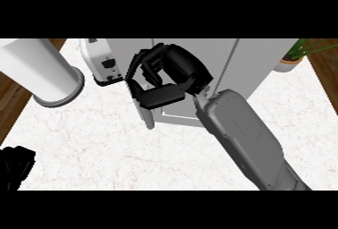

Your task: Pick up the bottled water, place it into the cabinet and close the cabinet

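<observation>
Right hand [165, 74], fingers curled empty, over white marble counter [99, 147] by cabinet [257, 62].

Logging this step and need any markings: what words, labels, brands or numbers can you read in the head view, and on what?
None can be read.
White cabinet and its door: plain.
Toaster: no brand shows.
White canister: blank.
Potted plant: no label.
Right hand and left hand: no markings.
</observation>
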You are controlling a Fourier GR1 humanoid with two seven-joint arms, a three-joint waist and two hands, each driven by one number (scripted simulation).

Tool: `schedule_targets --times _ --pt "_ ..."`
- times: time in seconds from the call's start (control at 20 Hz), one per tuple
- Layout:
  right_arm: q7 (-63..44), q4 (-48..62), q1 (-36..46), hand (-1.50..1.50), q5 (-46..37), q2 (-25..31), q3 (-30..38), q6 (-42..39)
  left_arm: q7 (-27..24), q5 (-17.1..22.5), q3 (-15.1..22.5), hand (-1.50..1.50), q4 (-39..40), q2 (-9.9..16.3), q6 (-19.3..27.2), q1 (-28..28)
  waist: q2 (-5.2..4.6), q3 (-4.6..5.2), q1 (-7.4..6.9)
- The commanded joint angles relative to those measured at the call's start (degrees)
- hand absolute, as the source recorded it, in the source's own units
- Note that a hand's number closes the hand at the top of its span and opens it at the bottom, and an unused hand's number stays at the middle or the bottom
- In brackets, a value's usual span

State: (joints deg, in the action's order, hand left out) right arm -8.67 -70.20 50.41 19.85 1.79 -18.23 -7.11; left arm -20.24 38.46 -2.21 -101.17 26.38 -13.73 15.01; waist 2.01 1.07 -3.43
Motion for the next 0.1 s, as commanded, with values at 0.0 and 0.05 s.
schedule_targets --times 0.0,0.05 --pt "1.6 10.5 1.3 1.5 -1.6 5.6 7.7 3.3 -0.1 -0.6 0.8 1.5 -0.6 -0.4 -0.3 0.0 -3.42 -1.02 0.56" --pt "1.1 10.0 1.7 1.5 -1.2 6.6 8.2 2.8 1.3 0.4 1.0 1.5 -0.9 -0.6 0.5 -0.5 -3.35 -1.06 1.03"
